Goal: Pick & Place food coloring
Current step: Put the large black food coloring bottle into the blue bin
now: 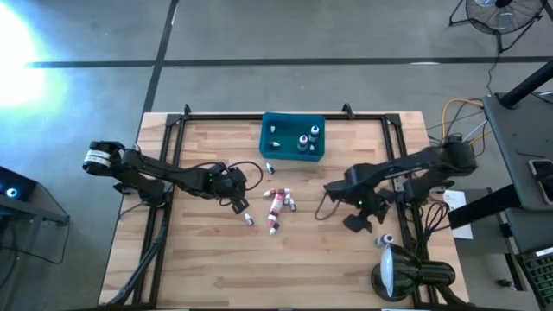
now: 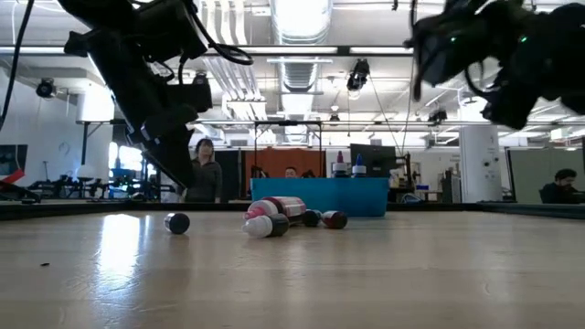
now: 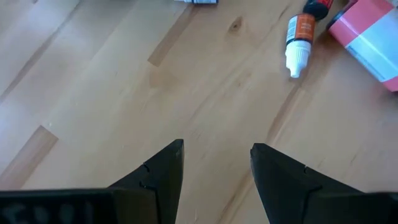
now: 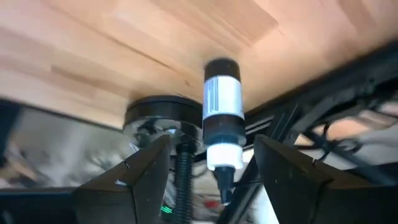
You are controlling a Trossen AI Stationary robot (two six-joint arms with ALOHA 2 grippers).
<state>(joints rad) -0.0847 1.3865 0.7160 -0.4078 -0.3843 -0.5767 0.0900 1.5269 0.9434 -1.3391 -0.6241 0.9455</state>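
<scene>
Between both arms, scattered food coloring (image 1: 276, 204) near teal bin (image 1: 293, 136).

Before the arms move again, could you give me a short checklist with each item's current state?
1. Left gripper open: ok.
2. Bottle between the left fingers: not ok, only bare table; the orange bottle lies ahead.
3. Right gripper open: ok, gaps show on both sides of the dark bottle.
4. Dark bottle in the bin: not ok, it is near the table's edge by the lamp base.
5. Bin top unobstructed: ok.
6. Dark bottle steady: cannot tell.
</scene>
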